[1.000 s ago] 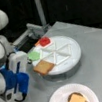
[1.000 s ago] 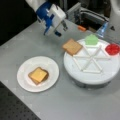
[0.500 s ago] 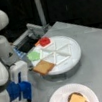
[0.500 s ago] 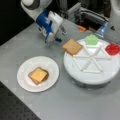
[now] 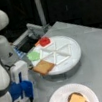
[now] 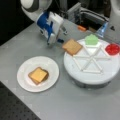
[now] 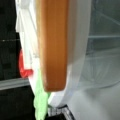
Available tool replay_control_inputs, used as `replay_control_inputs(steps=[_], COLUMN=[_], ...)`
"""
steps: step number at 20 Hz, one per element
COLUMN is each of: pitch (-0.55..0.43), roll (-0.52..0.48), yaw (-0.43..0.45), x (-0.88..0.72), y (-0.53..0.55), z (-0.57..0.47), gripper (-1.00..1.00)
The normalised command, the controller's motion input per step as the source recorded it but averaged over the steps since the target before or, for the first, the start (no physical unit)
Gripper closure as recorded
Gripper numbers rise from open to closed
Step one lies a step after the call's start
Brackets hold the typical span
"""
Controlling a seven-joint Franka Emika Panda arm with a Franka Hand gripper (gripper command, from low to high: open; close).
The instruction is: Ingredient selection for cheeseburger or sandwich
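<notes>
the gripper (image 6: 51, 37) has moved since 1 second ago. it has moved down, and it now sits just beside the toast square (image 6: 72, 46) on the edge of the white divided tray (image 6: 92, 75). in the wrist view the toast square (image 7: 53, 45) fills the middle, seen from the side. i cannot tell if the fingers are spread or pressed together, and they hold nothing that shows. the toast has not moved. on the paper plate (image 6: 25, 80) lies the sandwich (image 6: 38, 75), a brown toast with a yellow cheese square on top. the green piece (image 6: 91, 40) and red disc (image 6: 113, 48) are on the tray. so the stack has no top toast yet.
</notes>
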Motion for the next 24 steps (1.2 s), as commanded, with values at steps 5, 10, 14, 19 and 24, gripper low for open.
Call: replay_control_inputs(steps=[5,10,14,19,24], pitch=[-0.072,-0.051,-0.028,-0.029,-0.017], roll=[0.325,0.275,0.246,0.230,0.212], yaw=[0.037,0.017,-0.001,-0.015,-0.030], x=[0.25,0.20,0.18,0.16,0.13], y=[0.01,-0.02,-0.01,0.01,0.02], z=[-0.11,-0.11,-0.08,-0.07,-0.05], gripper=[-1.00,-1.00,-1.00,-1.00,-1.00])
